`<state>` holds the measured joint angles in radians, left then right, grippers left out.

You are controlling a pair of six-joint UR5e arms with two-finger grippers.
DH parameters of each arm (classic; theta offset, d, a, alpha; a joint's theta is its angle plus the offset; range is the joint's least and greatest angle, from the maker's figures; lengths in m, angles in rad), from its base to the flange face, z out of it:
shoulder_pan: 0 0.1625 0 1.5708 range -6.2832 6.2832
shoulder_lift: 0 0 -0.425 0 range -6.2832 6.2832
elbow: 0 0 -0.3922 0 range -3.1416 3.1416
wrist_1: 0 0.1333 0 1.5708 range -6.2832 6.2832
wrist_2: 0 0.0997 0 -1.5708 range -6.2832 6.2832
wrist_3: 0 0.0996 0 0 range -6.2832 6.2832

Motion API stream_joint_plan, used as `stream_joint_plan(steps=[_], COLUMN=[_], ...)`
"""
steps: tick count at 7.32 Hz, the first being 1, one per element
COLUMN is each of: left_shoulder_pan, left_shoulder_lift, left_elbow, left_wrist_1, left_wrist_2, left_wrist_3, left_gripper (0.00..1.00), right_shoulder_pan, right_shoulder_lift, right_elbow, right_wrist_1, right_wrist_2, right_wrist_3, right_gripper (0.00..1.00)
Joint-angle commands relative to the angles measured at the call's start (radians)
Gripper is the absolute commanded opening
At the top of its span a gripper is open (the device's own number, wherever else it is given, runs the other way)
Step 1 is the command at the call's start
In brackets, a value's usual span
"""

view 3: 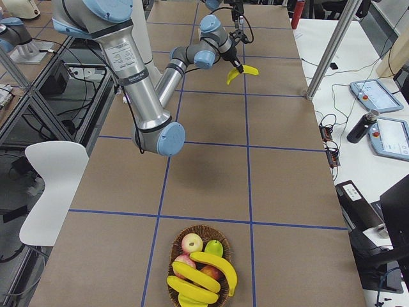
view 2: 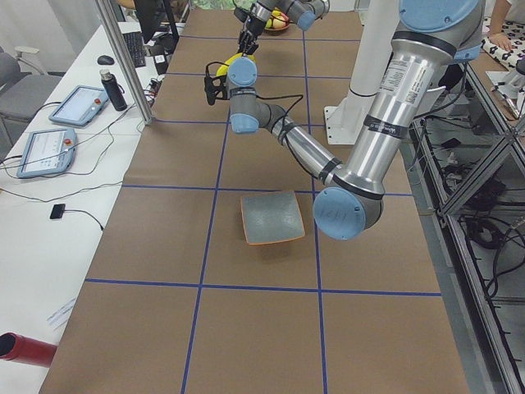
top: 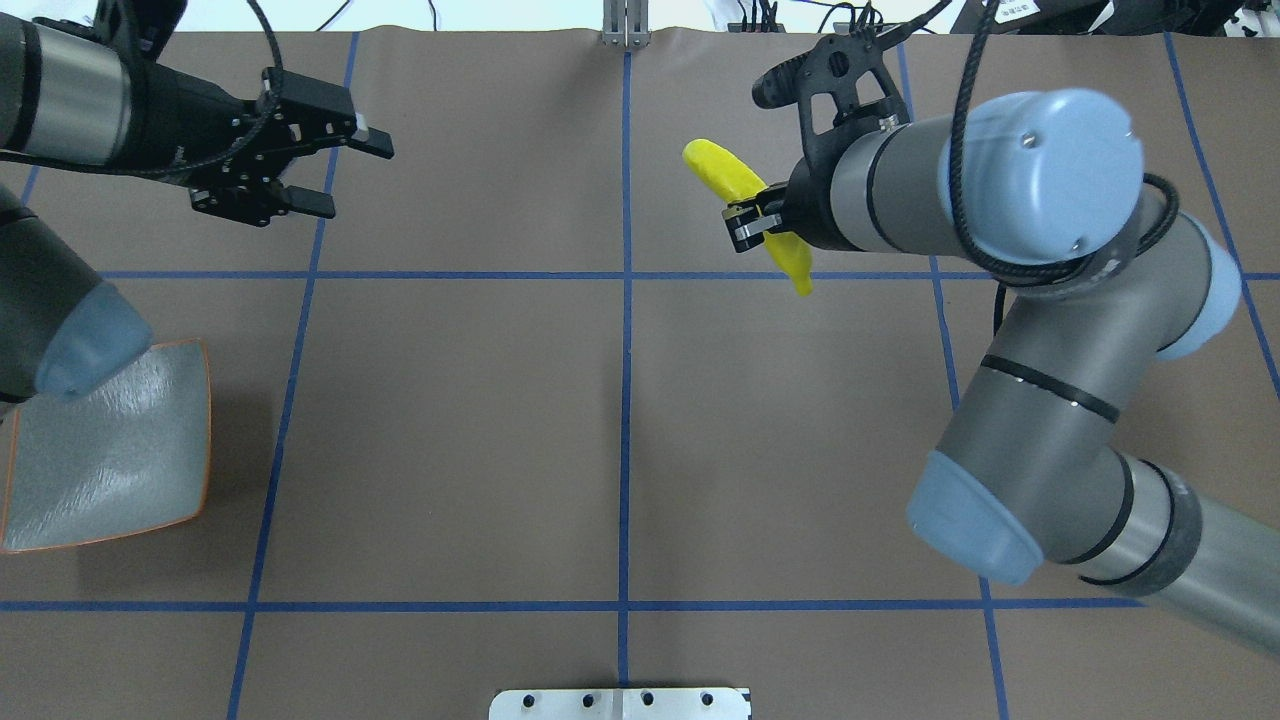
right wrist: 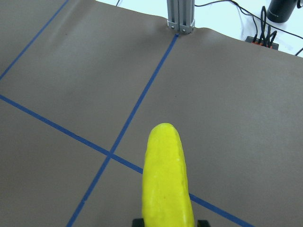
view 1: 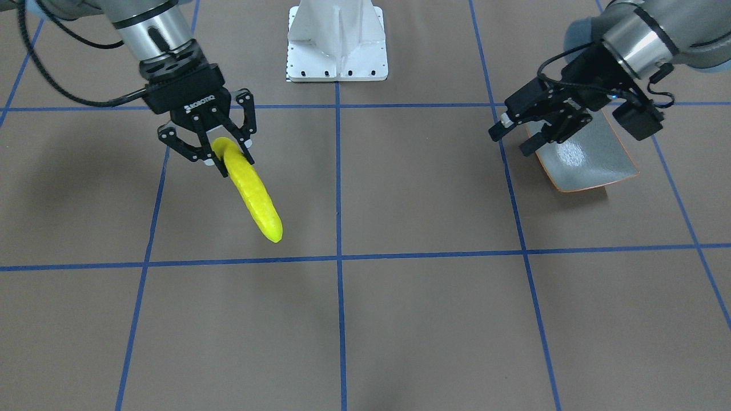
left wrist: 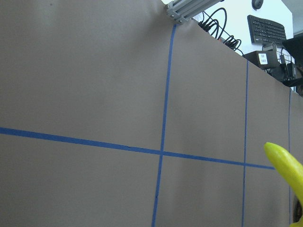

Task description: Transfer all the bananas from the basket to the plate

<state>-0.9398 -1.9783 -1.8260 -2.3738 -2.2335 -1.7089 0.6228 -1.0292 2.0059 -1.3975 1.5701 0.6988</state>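
Overhead exterior shows the right gripper (top: 745, 222) clamped near one end of a banana (top: 725, 172), whose free end slants away toward the robot's left. The plate (top: 120, 460) lies well apart across the table. The left gripper (top: 355, 180), fingers spread and empty, is nearer it. The left arm's elbow hides a plate corner, and the basket (view 3: 201, 268) shows in exterior left and, cut off at the frame edge, in exterior right.

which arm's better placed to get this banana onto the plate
Left, probably, after a handover. The plate sits on the robot's left side; the left gripper is open and empty. The right gripper holds the banana far across the table.
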Motion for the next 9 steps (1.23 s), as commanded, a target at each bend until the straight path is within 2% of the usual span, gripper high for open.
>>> stream_joint_plan(steps=[1, 2, 4, 6, 9], left_shoulder_pan=[0.093, 0.104, 0.134, 0.212, 0.24], left_shoulder_lift=[-0.123, -0.161, -0.245, -0.277, -0.284], left_elbow=[0.074, 0.105, 0.144, 0.151, 0.165], left_wrist_1=[0.051, 0.071, 0.074, 0.074, 0.074], left_wrist_2=[0.092, 0.092, 0.113, 0.198, 0.219], left_wrist_3=[-0.18, -0.202, -0.347, -0.411, -0.431], left_gripper=[1.0, 1.0, 1.0, 1.0, 1.0], right_shoulder_pan=[-0.144, -0.188, -0.256, -0.27, -0.299], right_shoulder_lift=[0.102, 0.125, 0.13, 0.132, 0.144], right_elbow=[-0.009, -0.009, -0.012, -0.009, -0.007], right_wrist_1=[-0.128, -0.168, -0.169, -0.166, -0.161], right_wrist_2=[-0.276, -0.353, -0.458, -0.472, -0.49], right_wrist_3=[-0.104, -0.157, -0.162, -0.162, -0.159], right_gripper=[0.0, 0.0, 0.0, 0.0, 0.0])
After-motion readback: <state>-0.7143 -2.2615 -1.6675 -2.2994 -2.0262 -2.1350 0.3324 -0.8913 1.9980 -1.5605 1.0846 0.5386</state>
